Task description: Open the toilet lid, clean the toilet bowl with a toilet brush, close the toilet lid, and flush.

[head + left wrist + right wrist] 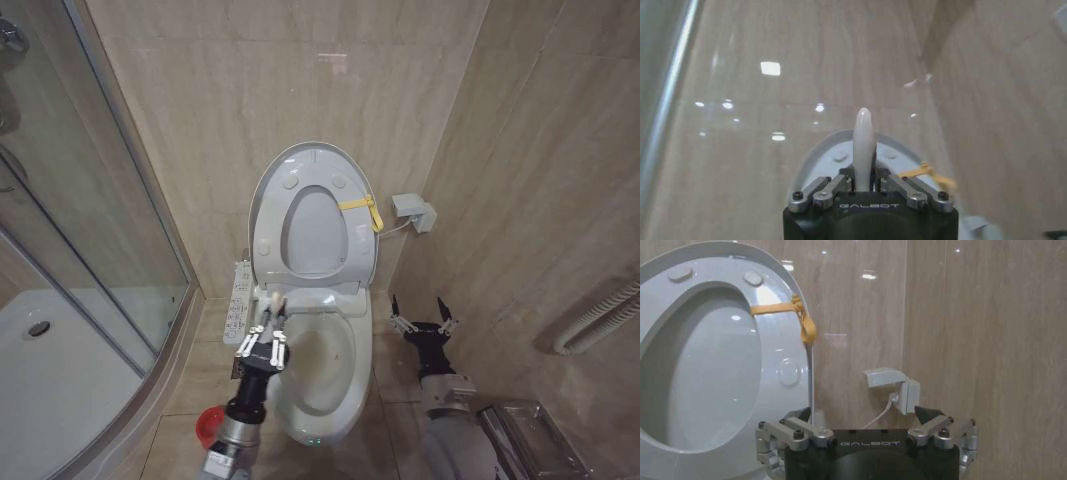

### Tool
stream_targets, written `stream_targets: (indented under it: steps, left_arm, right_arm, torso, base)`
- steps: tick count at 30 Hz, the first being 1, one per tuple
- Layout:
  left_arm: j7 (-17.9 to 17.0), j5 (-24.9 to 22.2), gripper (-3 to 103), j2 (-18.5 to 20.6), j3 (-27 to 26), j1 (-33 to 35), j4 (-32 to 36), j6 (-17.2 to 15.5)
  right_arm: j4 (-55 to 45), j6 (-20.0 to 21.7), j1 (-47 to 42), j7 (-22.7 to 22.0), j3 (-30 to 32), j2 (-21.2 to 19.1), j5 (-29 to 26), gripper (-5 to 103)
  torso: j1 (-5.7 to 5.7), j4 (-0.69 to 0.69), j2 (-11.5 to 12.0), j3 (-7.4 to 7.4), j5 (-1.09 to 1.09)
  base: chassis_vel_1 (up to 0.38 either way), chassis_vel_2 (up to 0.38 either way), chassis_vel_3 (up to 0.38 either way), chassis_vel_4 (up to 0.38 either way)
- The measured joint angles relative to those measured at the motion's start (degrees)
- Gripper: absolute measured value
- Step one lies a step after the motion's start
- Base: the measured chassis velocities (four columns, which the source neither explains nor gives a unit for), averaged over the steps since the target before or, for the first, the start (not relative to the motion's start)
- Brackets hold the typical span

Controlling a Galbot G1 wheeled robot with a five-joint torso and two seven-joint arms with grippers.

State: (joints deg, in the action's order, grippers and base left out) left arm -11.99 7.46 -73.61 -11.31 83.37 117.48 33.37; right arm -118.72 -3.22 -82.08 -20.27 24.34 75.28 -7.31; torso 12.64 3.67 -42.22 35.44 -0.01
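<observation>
At far left, the glass shower screen point(90, 200) stands well apart from the work. The small round red holder point(208, 424) sits on the floor beside the left gripper point(270, 322), whose fingers clamp the thin white stick handle of the toilet brush point(863, 145) upright over the glossy white ceramic toilet bowl point(320, 370). Its head is hidden; a tilted grip could knock the rim. The large glossy white oval toilet lid point(300, 165) stands raised. The right gripper point(422, 318) hangs spread apart near the wall.
</observation>
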Motion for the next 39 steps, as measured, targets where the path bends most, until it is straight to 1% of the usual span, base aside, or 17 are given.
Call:
stream_targets:
  steps: [1,3,6,7,10,14,21,24,25,26,27,29,30,33,34,38,39]
  left_arm:
    - [-0.7,0.1,19,0.7,-2.7,1.6,1.1,-0.4]
    - [-0.8,0.1,19,0.9,-3.8,2.2,1.4,-0.5]
    - [-2.3,0.0,19,1.6,-7.0,5.9,2.8,-1.0]
    - [-2.3,0.0,19,1.6,-7.0,5.9,2.8,-1.0]
    - [-4.2,0.2,19,1.4,-7.3,9.5,2.9,-1.6]
    - [-5.7,1.2,19,0.8,-8.2,10.3,0.8,-1.1]
    - [-7.2,1.0,19,-0.4,-10.4,10.6,-2.0,-0.2]
    - [-7.7,0.5,19,-1.0,-11.1,10.5,-5.7,2.4]
    - [-7.7,0.5,19,-1.0,-11.1,10.5,-5.7,2.4]
    - [-8.2,1.3,19,-1.5,-11.4,10.1,-9.0,4.8]
    - [-8.7,1.5,19,-1.8,-11.4,9.6,-11.5,6.2]
    - [-9.5,0.9,19,-2.0,-11.4,8.5,-16.4,8.6]
    - [-9.5,0.9,19,-2.0,-11.4,8.5,-16.4,8.6]
    - [-10.5,-0.4,19,-1.6,-12.0,5.3,-24.5,12.4]
    - [-10.5,-0.4,19,-1.6,-12.0,5.3,-24.5,12.4]
    - [-11.9,-1.9,19,-0.6,-12.2,1.2,-32.6,13.7]
    - [-11.9,-1.9,19,-0.6,-12.2,1.2,-32.6,13.7]
  right_arm:
    - [0.0,0.0,0.0,0.0,0.0,0.0,0.0,100]
    - [0.0,0.0,0.0,0.0,0.0,0.0,0.0,100]
    - [0.0,0.0,0.0,0.0,0.0,0.0,0.0,100]
    - [0.0,0.0,0.0,0.0,0.0,0.0,0.0,100]
    - [0.0,0.0,0.0,0.0,0.0,0.0,0.0,100]
    - [0.0,0.0,0.0,0.0,0.0,0.0,0.0,100]
    - [0.0,0.0,0.0,0.0,0.0,0.0,0.0,100]
    - [0.0,0.0,0.0,0.0,0.0,0.0,0.0,100]
    - [0.0,0.0,0.0,0.0,0.0,0.0,0.0,100]
    - [0.0,0.0,0.0,0.0,0.0,0.0,0.0,100]
    - [0.0,0.0,0.0,0.0,0.0,0.0,0.0,100]
    - [0.0,0.0,0.0,0.0,0.0,0.0,0.0,100]
    - [0.0,0.0,0.0,0.0,0.0,0.0,0.0,100]
    - [0.0,0.0,0.0,0.0,0.0,0.0,0.0,100]
    - [0.0,0.0,0.0,0.0,0.0,0.0,0.0,100]
    - [0.0,0.0,0.0,0.0,0.0,0.0,0.0,100]
    - [0.0,0.0,0.0,0.0,0.0,0.0,0.0,100]
  torso:
    - [0.01,-0.01,0.0,0.00,0.00]
    - [0.01,-0.01,0.0,0.00,0.00]
    - [0.01,-0.01,0.0,0.00,0.00]
    - [0.01,-0.01,0.0,0.00,0.00]
    - [0.00,-0.02,0.0,0.00,0.00]
    - [0.00,0.00,0.0,0.00,-0.01]
    - [0.00,0.00,0.0,0.00,0.01]
    - [0.00,0.00,0.0,0.00,0.01]
    - [0.00,0.00,0.0,0.00,0.01]
    - [0.00,-0.01,0.0,0.00,0.01]
    - [0.00,-0.01,0.0,0.00,0.00]
    - [0.01,-0.01,0.0,0.01,0.00]
    - [0.01,-0.01,0.0,0.01,0.00]
    - [0.01,-0.01,0.0,0.01,0.00]
    - [0.01,-0.01,0.0,0.01,0.00]
    - [0.01,0.00,0.0,0.01,0.00]
    - [0.01,0.00,0.0,0.01,0.00]
  base:
    - [0.000,0.000,0.000,0.000]
    - [0.000,0.000,0.000,0.000]
    - [0.000,0.000,0.000,0.000]
    - [0.000,0.000,0.000,0.000]
    - [0.000,0.000,0.000,0.000]
    - [0.000,0.000,0.000,0.000]
    - [0.000,0.000,0.000,0.000]
    - [0.000,0.000,0.000,0.000]
    - [0.000,0.000,0.000,0.000]
    - [0.000,0.000,0.000,0.000]
    - [0.000,0.000,0.000,0.000]
    - [0.000,0.000,0.000,0.000]
    - [0.000,0.000,0.000,0.000]
    - [0.000,0.000,0.000,0.000]
    - [0.000,0.000,0.000,0.000]
    - [0.000,0.000,0.000,0.000]
    - [0.000,0.000,0.000,0.000]
